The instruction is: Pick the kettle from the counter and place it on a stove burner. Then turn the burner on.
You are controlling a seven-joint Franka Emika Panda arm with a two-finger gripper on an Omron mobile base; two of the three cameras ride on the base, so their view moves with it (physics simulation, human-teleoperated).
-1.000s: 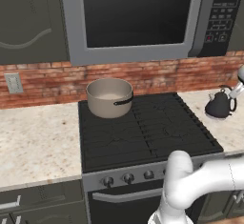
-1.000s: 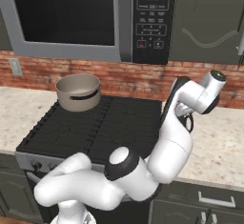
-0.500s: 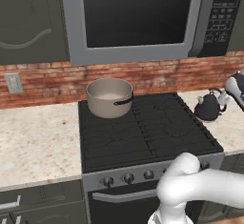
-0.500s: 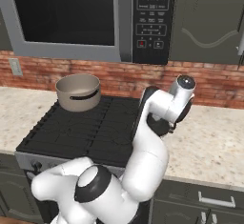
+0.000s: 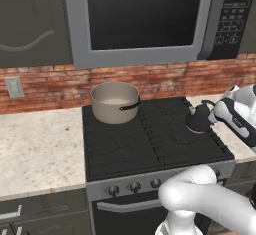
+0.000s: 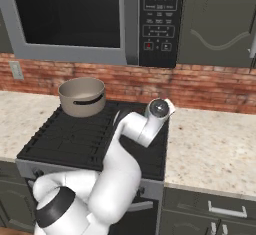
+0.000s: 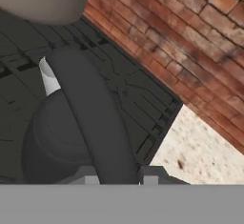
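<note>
The kettle [image 5: 199, 120] hangs over the right side of the black cooktop [image 5: 150, 139], above the right rear stove burner [image 5: 187, 129], near the cooktop's right edge. From the left base view I cannot tell whether its base touches the grate or is just above it. The gripper [image 5: 216, 114] reaches in from the right, and in the hand view the two fingertips [image 7: 90, 178] sit on either side of the kettle's thick looped handle [image 7: 95, 118], pinching it; the pale spout [image 7: 48, 77] points away toward the pot.

The wide beige-grey pot [image 5: 115, 101] with its black side handle stands on the left rear burner, well apart from the kettle, with open grate between them. In the right base view the white arm [image 6: 135, 134] rises across the right half of the cooktop and hides the kettle.

The pale speckled counter [image 5: 37, 146] runs along the cooktop's left edge and again to its right [image 6: 210, 146]. A brick backsplash [image 5: 165, 81] lies behind, with a wall outlet [image 5: 14, 87] at the left, and a microwave [image 5: 145, 19] hangs above the stove. A row of knobs [image 5: 134, 186] lines the stove's front edge.
</note>
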